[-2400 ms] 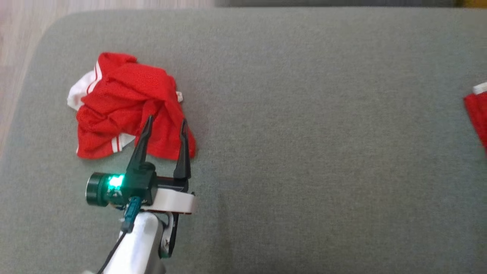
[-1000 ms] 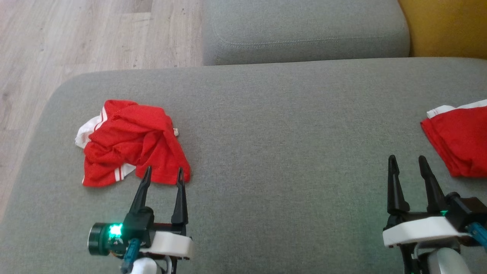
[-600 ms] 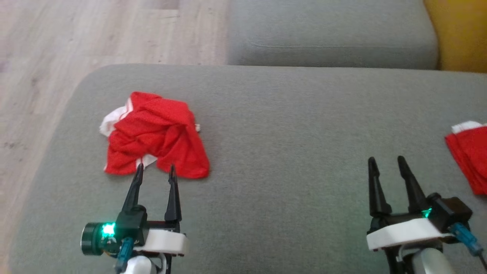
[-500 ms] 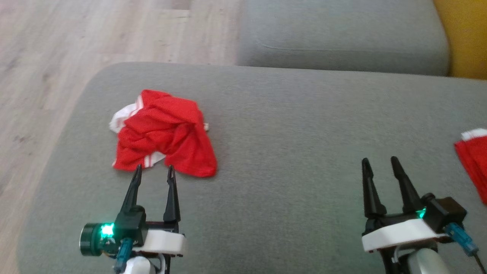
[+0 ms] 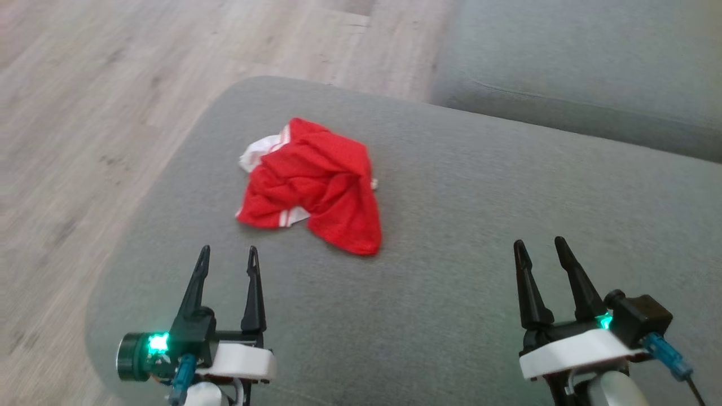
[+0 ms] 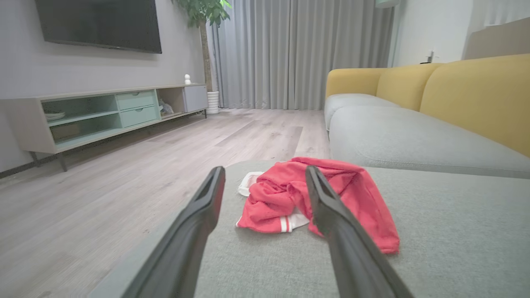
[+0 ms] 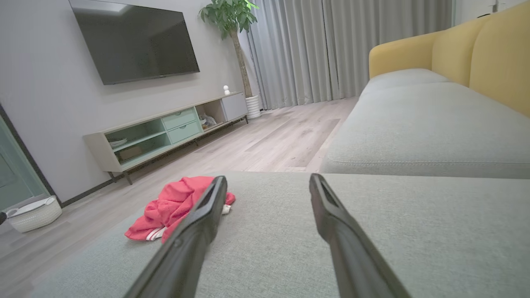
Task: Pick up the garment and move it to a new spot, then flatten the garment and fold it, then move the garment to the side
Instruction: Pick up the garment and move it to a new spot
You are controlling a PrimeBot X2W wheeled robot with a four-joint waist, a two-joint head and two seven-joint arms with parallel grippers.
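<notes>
In the head view, pale wood floor (image 5: 84,113) takes the left side of the frame. At the lower left the left gripper (image 5: 228,249) hangs over the grey cushion (image 5: 451,214), its two fingers spread with nothing between them. Above it and a little to the right, left of centre, the garment (image 5: 316,186) lies crumpled on the cushion. It is red with white trim, near the cushion's left edge and apart from the fingertips. At the lower right the right gripper (image 5: 538,242) is spread too, empty, and well apart from the garment. A grey sofa (image 5: 592,56) seat crosses the upper right corner.

In the left wrist view, a TV (image 6: 99,25) is at the upper left, with a low cabinet (image 6: 103,111) under it and a curtain (image 6: 298,54) at top centre. The garment sits at mid-frame beyond the two fingers, part of it hidden behind the right finger. The sofa's yellow back is at the right.

In the right wrist view, a white basket (image 7: 33,213) stands on the floor at the lower left. The garment lies left of centre, partly behind the left finger, and bare cushion shows between the spread fingers
</notes>
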